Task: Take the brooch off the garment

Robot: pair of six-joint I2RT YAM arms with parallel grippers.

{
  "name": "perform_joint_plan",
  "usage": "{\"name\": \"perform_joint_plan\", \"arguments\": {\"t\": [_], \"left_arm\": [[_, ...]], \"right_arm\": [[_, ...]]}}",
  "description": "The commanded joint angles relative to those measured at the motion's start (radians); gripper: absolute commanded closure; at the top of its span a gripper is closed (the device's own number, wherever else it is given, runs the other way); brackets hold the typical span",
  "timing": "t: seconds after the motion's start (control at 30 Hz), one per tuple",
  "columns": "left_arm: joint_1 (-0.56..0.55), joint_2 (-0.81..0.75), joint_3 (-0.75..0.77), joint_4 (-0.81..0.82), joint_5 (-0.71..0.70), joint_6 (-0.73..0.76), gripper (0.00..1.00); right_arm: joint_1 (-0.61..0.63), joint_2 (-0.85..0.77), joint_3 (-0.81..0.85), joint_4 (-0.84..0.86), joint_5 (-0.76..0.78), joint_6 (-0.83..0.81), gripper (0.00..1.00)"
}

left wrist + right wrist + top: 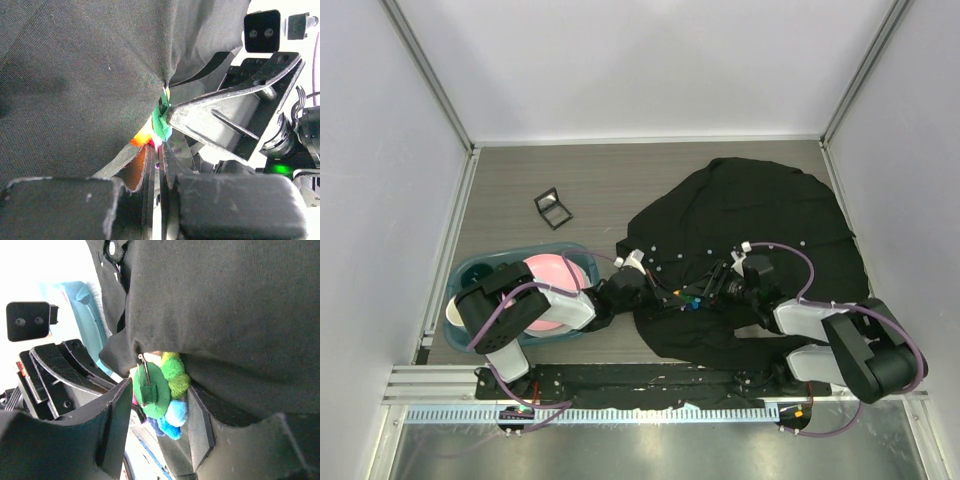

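**Left pincer** (160,157): near centre of the worktop (600,180), reaching in from the left. Clenched, its fingers almost touching at the red-orange edge of the brooch. The left wrist view is too crowded to tell whether it nips cloth or petal.

**Right pincer** (161,391): reaching in from the right, opposite the other. It is closing on the brooch across its width, one finger towards the green backing and the other towards the tufts.

**Brooch** (172,377): between the two pincers, at the near-left edge of the garment and touching it. Its green back faces the right wrist camera, and the metal pin runs up under a fold of cloth.

**Basin** (485,268): blue, to the left, beside the left arm. It holds a pink item.

**Garment** (750,220): black, heaped from centre to far right, with white buttons showing. The cloth is gathered and lifted where the brooch sits.

**Small black frame** (553,208): far left of the garment, well apart from it.

**Status**: the left grip is made, the right is still closing, and the cloth is raised. The brooch is judged still attached. Left to do: work the pin out of the fabric and carry the brooch clear.
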Motion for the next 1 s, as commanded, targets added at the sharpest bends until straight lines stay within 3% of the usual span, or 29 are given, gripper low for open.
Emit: {"name": "perform_joint_plan", "arguments": {"t": [0.0,0.97], "left_arm": [[0.002,-0.022,-0.011,0.056,0.024,-0.002,1.00],[0.003,-0.008,-0.039,0.084,0.016,-0.012,1.00]], "right_arm": [[-0.015,0.045,0.053,0.087,-0.045,-0.072,0.49],[-0.043,0.154,0.079,0.156,-0.168,-0.169,0.62]]}}
